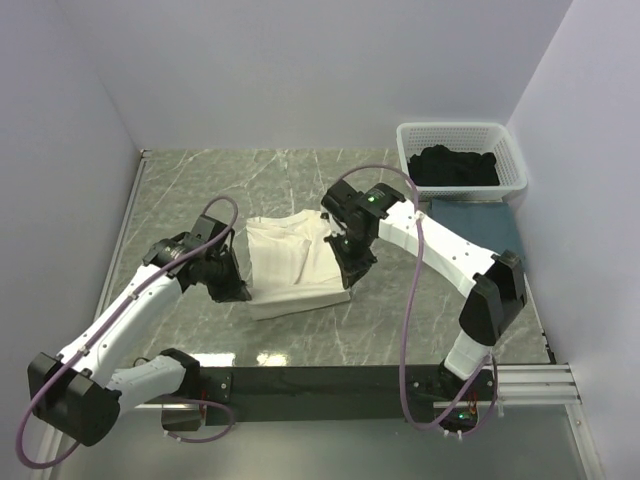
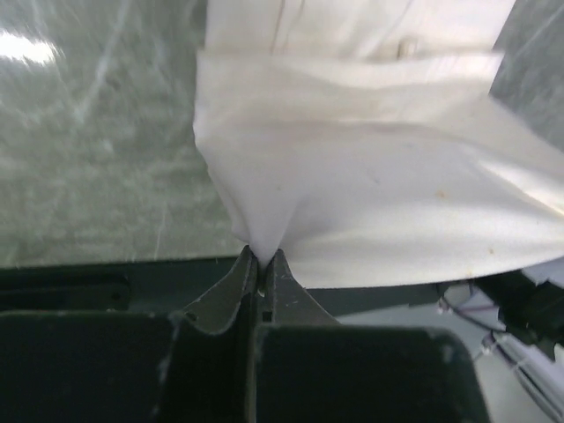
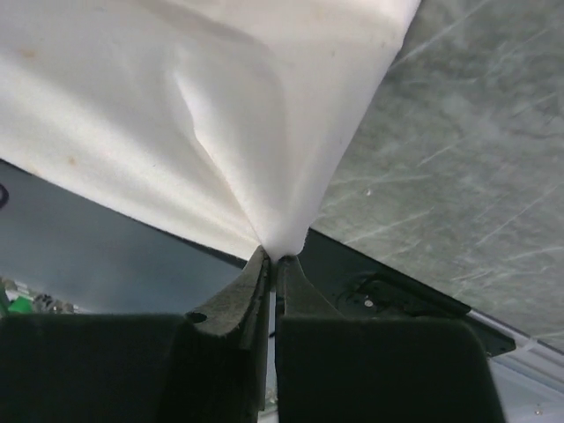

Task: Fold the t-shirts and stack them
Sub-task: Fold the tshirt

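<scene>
A white t-shirt [image 1: 295, 262] lies partly folded in the middle of the table. My left gripper [image 1: 237, 291] is shut on its near left corner; the pinched cloth [image 2: 264, 238] shows in the left wrist view above the closed gripper [image 2: 262, 258]. My right gripper [image 1: 350, 275] is shut on the near right corner; the white cloth [image 3: 282, 229] rises from the closed gripper [image 3: 273, 257]. Both corners are lifted off the table. A pile of dark t-shirts [image 1: 455, 165] lies in the white basket [image 1: 510, 150] at the back right.
A dark blue folded cloth [image 1: 480, 225] lies in front of the basket, right of my right arm. The marble table [image 1: 230, 180] extends behind the shirt. A black bar [image 1: 330, 380] runs along the near edge.
</scene>
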